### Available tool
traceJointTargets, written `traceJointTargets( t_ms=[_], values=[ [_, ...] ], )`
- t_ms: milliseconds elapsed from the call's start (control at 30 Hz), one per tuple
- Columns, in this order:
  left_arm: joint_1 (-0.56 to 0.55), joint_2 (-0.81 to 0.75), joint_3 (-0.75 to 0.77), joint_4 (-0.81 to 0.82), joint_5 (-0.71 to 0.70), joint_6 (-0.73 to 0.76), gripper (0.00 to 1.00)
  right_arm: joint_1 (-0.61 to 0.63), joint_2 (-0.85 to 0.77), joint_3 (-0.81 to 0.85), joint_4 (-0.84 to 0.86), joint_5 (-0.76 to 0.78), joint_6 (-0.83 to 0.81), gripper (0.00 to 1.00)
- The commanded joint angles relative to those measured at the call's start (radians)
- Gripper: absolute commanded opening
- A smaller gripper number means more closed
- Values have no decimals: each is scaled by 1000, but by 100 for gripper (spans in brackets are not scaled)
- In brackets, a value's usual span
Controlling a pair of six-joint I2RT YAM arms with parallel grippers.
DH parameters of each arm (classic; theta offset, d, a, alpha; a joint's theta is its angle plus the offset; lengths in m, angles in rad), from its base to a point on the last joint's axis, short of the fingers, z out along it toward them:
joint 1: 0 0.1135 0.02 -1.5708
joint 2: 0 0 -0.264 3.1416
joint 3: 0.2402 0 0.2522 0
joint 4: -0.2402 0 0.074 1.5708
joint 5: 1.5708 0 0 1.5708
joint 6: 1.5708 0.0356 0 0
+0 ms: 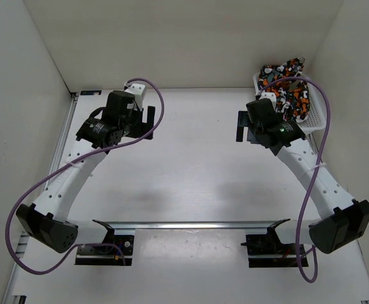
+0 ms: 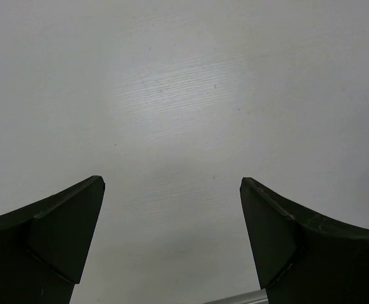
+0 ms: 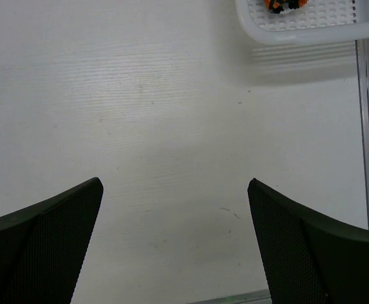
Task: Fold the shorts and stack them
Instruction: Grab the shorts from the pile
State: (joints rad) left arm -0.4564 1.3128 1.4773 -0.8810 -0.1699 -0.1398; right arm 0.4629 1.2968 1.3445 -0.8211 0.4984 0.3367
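The shorts (image 1: 287,85), in an orange, black, grey and white blotched print, lie bunched in a white mesh basket (image 1: 316,120) at the table's far right. A scrap of them (image 3: 284,5) shows over the basket's rim at the top of the right wrist view. My right gripper (image 1: 243,126) is open and empty over bare table, just left of the basket; in its wrist view (image 3: 175,183) only table lies between the fingers. My left gripper (image 1: 150,123) is open and empty at the far left, with only table between its fingers (image 2: 172,180).
White walls enclose the table at the back and both sides. A metal rail (image 1: 191,224) runs across the near edge between the arm bases. A metal strip (image 3: 364,133) edges the table on the right. Purple cables (image 1: 316,164) loop from both arms.
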Motion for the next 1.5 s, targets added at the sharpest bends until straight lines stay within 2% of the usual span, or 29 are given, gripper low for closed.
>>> traceJointTargets(
  t_ms=[0,200,267,333,367,400,433,500,600,633,667,833,900,1033,1133,1167,1200,1233,1300,1467],
  values=[
    [-30,-11,34,24,-28,-33,100,2,7,28,-1,12,4,100],
    [-30,25,34,24,23,-81,100,2,7,39,-1,87,4,100],
    [-30,34,34,24,47,-99,100,-56,30,64,-1,115,4,100],
    [-30,43,34,24,87,-109,100,-130,82,100,-1,83,4,88],
    [-30,43,20,24,87,-124,100,-217,105,148,11,50,4,83],
    [-40,43,11,24,87,-142,100,-260,131,178,20,13,4,69],
    [-41,54,11,24,87,-153,100,-297,194,212,20,-27,4,66],
    [-41,54,1,24,87,-162,100,-377,269,330,29,-86,4,66],
    [-41,75,-8,24,67,-184,100,-452,456,483,7,-125,-5,86],
    [-41,75,-8,24,67,-184,100,-472,561,601,-7,-173,4,96],
    [-41,86,-8,24,67,-194,100,-510,616,666,-19,-208,4,99],
    [-50,105,1,14,47,-195,100,-587,968,1069,-95,-326,35,100],
    [-50,117,11,4,20,-195,100,-612,1041,1142,-95,-374,45,100],
    [-50,158,43,-30,-17,-195,100,-636,1185,1206,-43,-443,70,89],
    [-50,167,64,-55,-26,-195,100,-636,1220,1206,10,-490,79,68],
    [-50,177,64,-55,-26,-195,100,-636,1220,1206,31,-503,90,58],
    [-50,177,64,-65,-26,-195,100,-636,1210,1206,40,-514,90,32],
    [-50,177,73,-65,-26,-195,100,-636,1195,1206,40,-514,90,18],
    [-50,177,74,-75,-36,-195,100,-636,1106,1152,88,-514,101,0],
    [-50,154,83,-96,10,-205,100,-627,866,1098,129,-543,87,0]
  ],
)
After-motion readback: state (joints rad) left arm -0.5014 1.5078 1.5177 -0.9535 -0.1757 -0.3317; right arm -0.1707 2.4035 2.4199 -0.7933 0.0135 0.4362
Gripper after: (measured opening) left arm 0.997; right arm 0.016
